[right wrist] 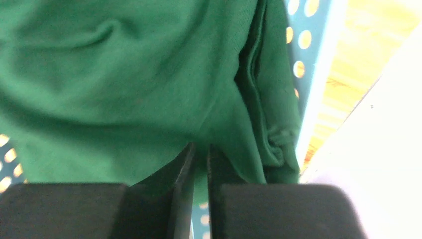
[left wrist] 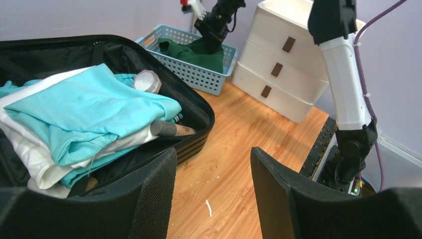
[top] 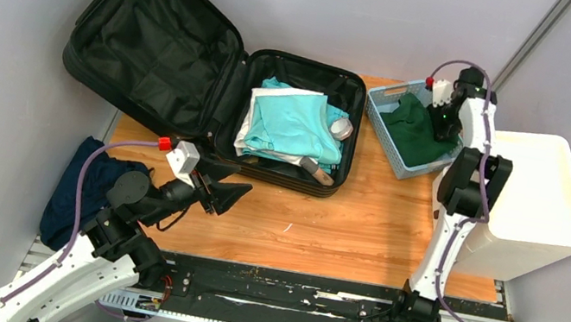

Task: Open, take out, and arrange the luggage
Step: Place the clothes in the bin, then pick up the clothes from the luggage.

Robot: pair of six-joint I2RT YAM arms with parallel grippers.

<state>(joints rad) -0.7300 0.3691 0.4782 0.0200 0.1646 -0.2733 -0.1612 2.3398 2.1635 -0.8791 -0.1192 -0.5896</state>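
Right gripper is just above the green garment in the basket, far right corner of the table; left gripper gapes empty beside the open luggage, far left. Next I'd fetch the teal clothes

Top cam overhead; 2 wrist cams share basket.

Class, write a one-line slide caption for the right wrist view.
Right pincer empty above the green garment inside the light-blue basket.
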